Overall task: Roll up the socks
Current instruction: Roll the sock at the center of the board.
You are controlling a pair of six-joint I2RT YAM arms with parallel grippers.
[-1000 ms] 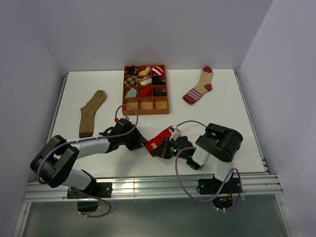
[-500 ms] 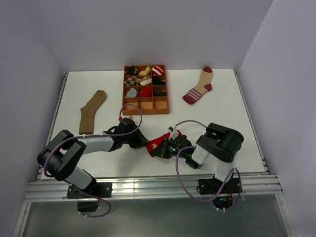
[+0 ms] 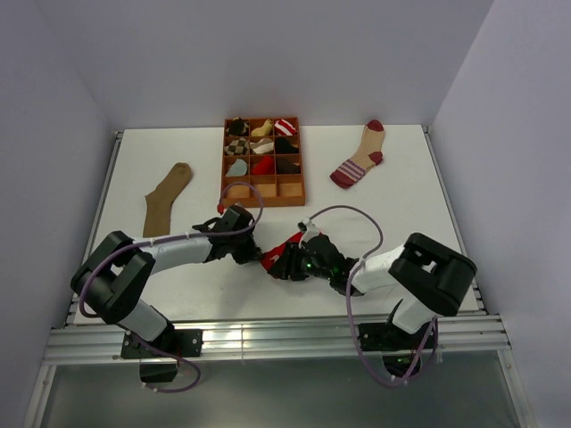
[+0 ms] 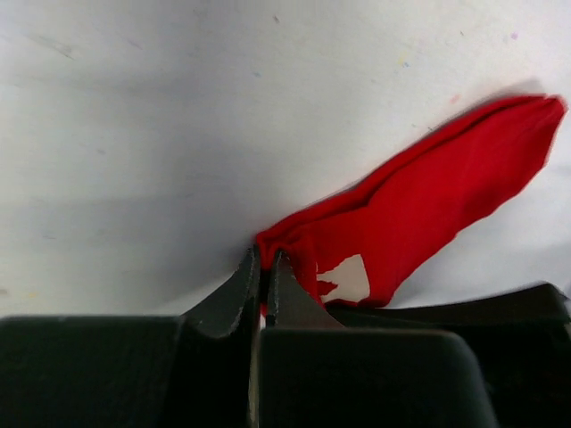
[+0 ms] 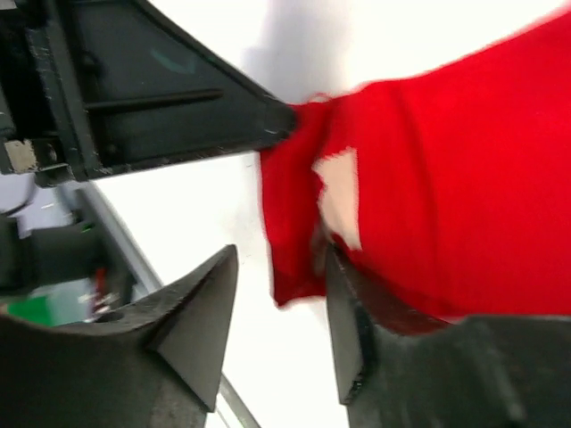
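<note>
The red sock with a white pattern (image 3: 287,249) lies partly folded on the white table between both arms. My left gripper (image 3: 260,255) is shut on the sock's left corner (image 4: 284,242), with a pinch of red fabric between its fingertips. My right gripper (image 5: 279,267) stands open at the sock's near edge; one finger (image 5: 350,312) lies against the red sock (image 5: 446,178), the other finger (image 5: 201,312) is clear of it. The brown sock (image 3: 166,203) lies flat at the left. The beige sock with maroon stripes (image 3: 361,156) lies flat at the back right.
An orange compartment tray (image 3: 263,202) stands at the back centre with small sock bundles in its rear cells. White walls enclose the table on three sides. A metal rail (image 3: 268,334) runs along the near edge. Purple cables loop over both arms.
My left gripper has closed on the red sock's corner. My right gripper has opened and let go of the sock, and its arm has swung out to the right.
</note>
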